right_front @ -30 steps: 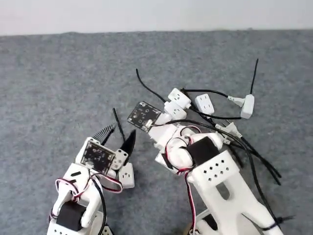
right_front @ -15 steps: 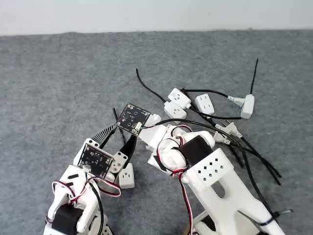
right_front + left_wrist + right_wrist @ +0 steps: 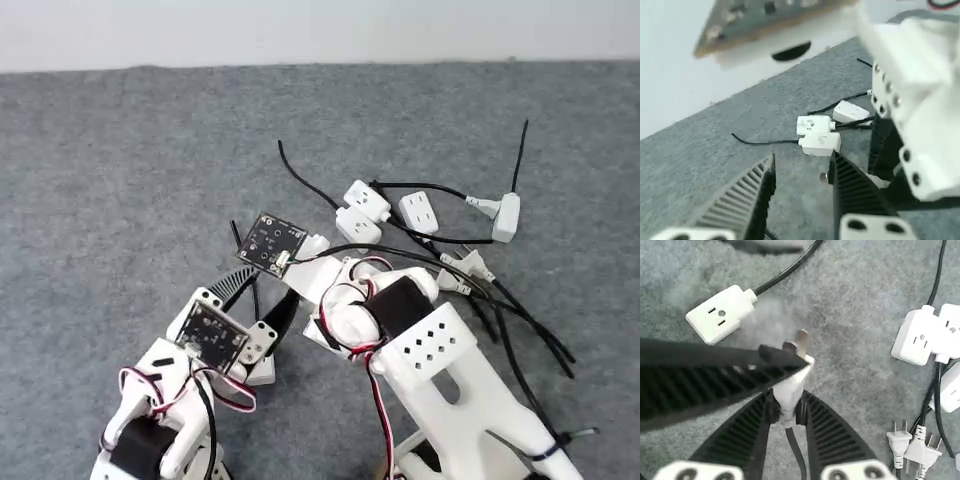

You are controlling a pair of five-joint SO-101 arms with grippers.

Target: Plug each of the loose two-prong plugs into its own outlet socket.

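a: what has the right gripper (image 3: 787, 402) got?

b: its fingers are pinched on a white two-prong plug (image 3: 790, 382). they grip the body just where the black cord (image 3: 792, 447) leaves it. the prongs point away from the wrist, over the grey table (image 3: 120, 160).

a: and where on the table is that?

b: close to the near edge where the arms stand, about midway between the left and right edges. a single socket (image 3: 720, 314) lies face up near the prongs but apart from them, with its own dark cord running off.

a: the left gripper (image 3: 801, 159)?

b: part open, nothing between its ribbed fingers (image 3: 747, 195). in the high view it sits just beside the right arm's wrist. in the right wrist view one black ribbed finger lies across in front of the held plug. i cannot tell whether it touches the plug.

a: the other outlets?

b: three white sockets (image 3: 366, 200) lie together around the middle of the table, a little toward the right edge, tangled in black cords. two of them touch and the third is just beside them.

a: any plugs lying free?

b: two loose plugs (image 3: 899, 440) lie side by side, prongs up in the right wrist view. they are nearer the right edge than the sockets, with cords trailing toward the near right corner.
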